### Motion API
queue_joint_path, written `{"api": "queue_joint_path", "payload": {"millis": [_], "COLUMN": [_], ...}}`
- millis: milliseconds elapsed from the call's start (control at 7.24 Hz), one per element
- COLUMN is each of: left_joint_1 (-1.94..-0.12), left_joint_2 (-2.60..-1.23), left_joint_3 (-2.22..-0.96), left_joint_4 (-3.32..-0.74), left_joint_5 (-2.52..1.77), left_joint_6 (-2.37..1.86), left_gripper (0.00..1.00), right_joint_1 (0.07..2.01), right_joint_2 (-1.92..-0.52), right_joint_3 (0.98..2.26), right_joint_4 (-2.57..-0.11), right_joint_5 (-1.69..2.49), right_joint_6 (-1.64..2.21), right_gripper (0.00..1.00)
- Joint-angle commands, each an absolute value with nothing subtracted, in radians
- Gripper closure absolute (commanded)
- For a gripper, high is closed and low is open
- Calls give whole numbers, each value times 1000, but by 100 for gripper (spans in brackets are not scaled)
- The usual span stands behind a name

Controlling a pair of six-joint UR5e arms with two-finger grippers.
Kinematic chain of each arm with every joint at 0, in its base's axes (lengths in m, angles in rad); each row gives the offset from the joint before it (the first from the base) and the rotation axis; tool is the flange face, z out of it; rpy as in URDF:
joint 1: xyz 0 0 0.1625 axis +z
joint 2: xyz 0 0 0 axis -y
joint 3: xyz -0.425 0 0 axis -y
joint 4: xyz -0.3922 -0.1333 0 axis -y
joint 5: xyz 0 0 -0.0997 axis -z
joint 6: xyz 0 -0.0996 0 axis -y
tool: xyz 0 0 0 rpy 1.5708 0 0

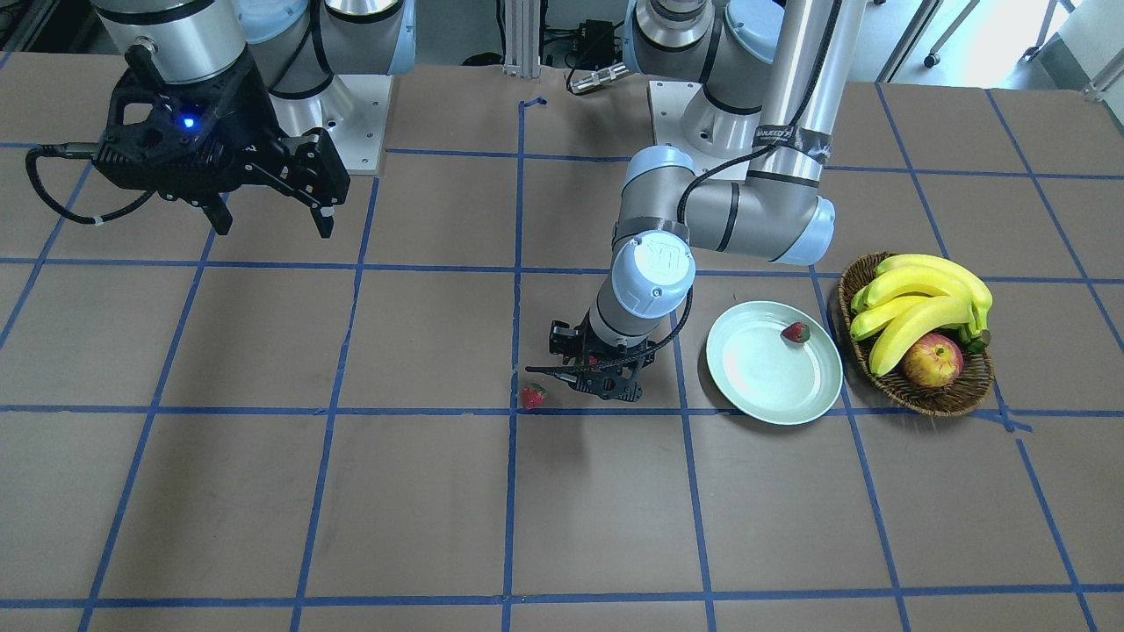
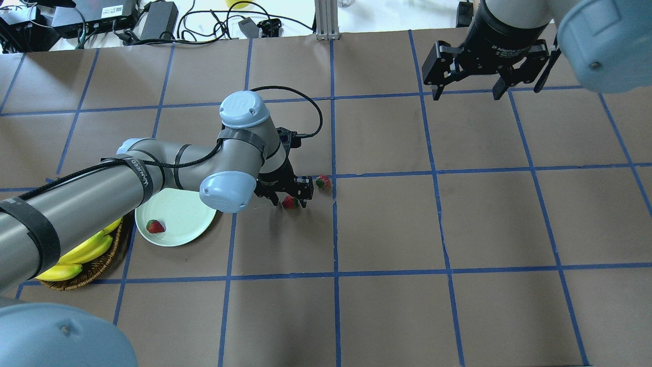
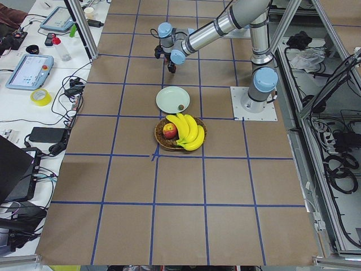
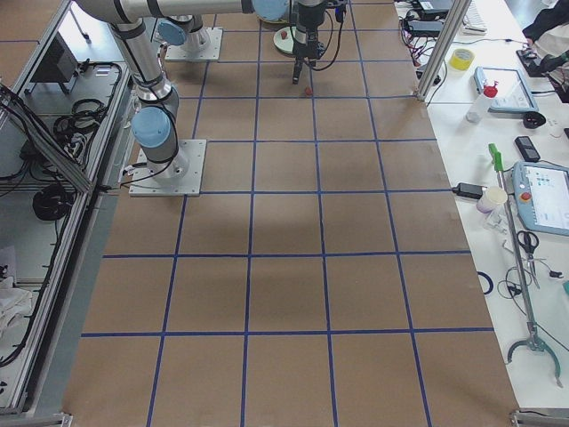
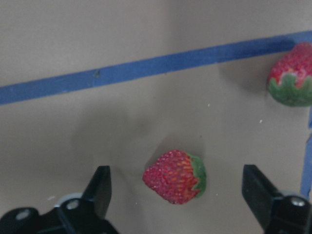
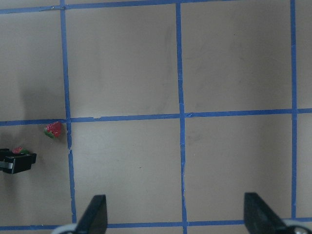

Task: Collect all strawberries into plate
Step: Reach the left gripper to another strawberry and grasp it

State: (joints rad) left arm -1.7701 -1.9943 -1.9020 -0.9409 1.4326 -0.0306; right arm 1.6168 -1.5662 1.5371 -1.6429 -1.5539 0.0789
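Observation:
The pale green plate (image 1: 755, 386) holds one strawberry (image 1: 796, 332), which also shows in the overhead view (image 2: 155, 226). My left gripper (image 2: 290, 201) is open and low over the table. A second strawberry (image 5: 175, 176) lies on the table between its fingers, untouched. A third strawberry (image 2: 322, 181) lies on a blue tape line just beyond the gripper, and shows in the left wrist view (image 5: 291, 75). My right gripper (image 1: 272, 226) is open and empty, raised high and far from the fruit.
A brown wicker basket (image 1: 948, 395) with bananas (image 1: 922, 298) and an apple (image 1: 933, 360) stands right beside the plate. Blue tape lines grid the brown table. The arm bases stand at the robot's edge of the table.

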Motion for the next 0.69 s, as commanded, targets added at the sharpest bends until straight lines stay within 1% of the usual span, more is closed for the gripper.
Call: {"api": "queue_joint_path", "payload": {"millis": [0, 276, 415, 553], "left_joint_1": [-1769, -1764, -1747, -1664], "left_joint_2": [-1994, -1973, -1967, -1956], "left_joint_3": [-1898, -1872, -1808, -1751], "left_joint_4": [-943, -949, -1016, -1135], "left_joint_5": [1433, 1433, 1443, 1513], "left_joint_6": [-26, -35, -37, -28], "left_gripper": [100, 100, 100, 100], "right_joint_1": [1617, 1617, 1617, 1617], "right_joint_2": [-1566, -1566, -1566, -1566], "right_joint_3": [1537, 1537, 1537, 1537], "right_joint_4": [-1643, -1643, -1643, -1643], "right_joint_5": [-1554, -1554, -1554, -1554], "right_joint_6": [80, 80, 80, 80], "right_gripper": [0, 0, 0, 0]}}
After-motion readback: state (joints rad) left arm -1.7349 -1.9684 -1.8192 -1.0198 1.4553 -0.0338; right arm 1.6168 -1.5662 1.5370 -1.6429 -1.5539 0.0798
